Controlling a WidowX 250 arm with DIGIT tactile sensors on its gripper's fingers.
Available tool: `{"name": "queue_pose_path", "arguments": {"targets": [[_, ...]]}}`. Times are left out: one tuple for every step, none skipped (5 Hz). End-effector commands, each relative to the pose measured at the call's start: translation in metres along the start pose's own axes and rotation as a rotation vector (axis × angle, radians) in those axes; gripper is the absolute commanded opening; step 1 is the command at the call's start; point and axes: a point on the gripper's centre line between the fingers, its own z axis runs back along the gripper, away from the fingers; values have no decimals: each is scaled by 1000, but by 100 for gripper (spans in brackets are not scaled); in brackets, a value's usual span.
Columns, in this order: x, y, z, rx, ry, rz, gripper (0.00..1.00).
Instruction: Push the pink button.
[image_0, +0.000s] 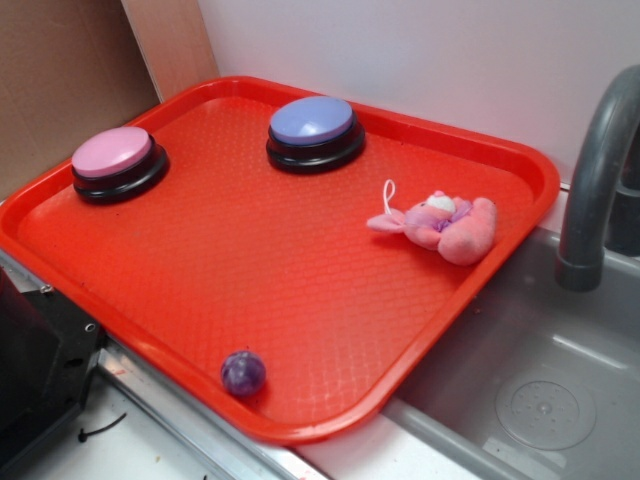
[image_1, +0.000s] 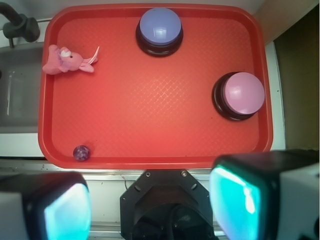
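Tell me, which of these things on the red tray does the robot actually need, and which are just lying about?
Needed for the job:
- pink button
- gripper, open above the tray's near edge

Just lying about:
- blue button
- pink plush toy
- small purple ball
- red tray, which merely holds everything
- sink and tap beside it

From my end the gripper (image_1: 150, 210) was out of the exterior view; wrist view cropped and blurred both fingers (image_1: 67, 212). Faucet (image_0: 600, 180) ran off frame. Small purple ball (image_0: 243, 372) was too tiny to identify.
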Motion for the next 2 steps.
{"name": "queue_pose_path", "arguments": {"targets": [[0, 0, 0, 0, 0, 0, 100], [29, 50, -38, 65, -24, 244, 100]]}}
